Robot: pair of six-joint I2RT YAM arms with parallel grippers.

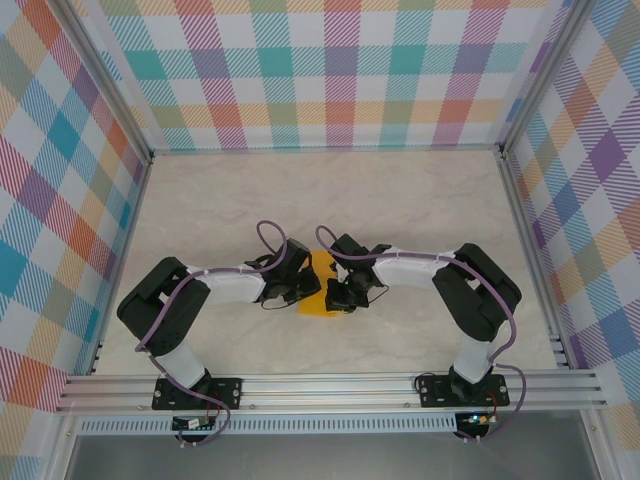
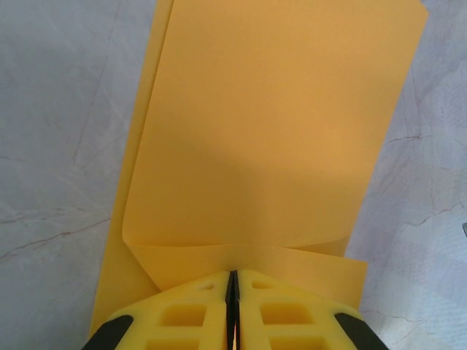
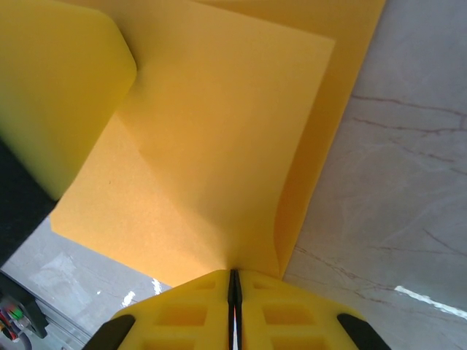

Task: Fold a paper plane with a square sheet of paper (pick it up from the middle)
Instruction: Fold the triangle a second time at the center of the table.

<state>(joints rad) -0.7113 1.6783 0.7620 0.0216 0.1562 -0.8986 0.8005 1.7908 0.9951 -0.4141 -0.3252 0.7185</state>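
The left gripper (image 2: pixel 233 295) and right gripper (image 3: pixel 233 292) meet over the bench (image 1: pixel 400 200), nearer its front edge, each pinching the folded orange square sheet of paper (image 2: pixel 270 124) between them. From above, their black heads cover most of it; checked walls (image 1: pixel 340 70) ring the bench.

Walls (image 1: pixel 340 70): checked pastel panels are enclosing three sides.
Table (image 1: pixel 420 190): pale marbled top is lying evenly lit.
Rails (image 1: pixel 330 385): metal bars are running along the near edge.
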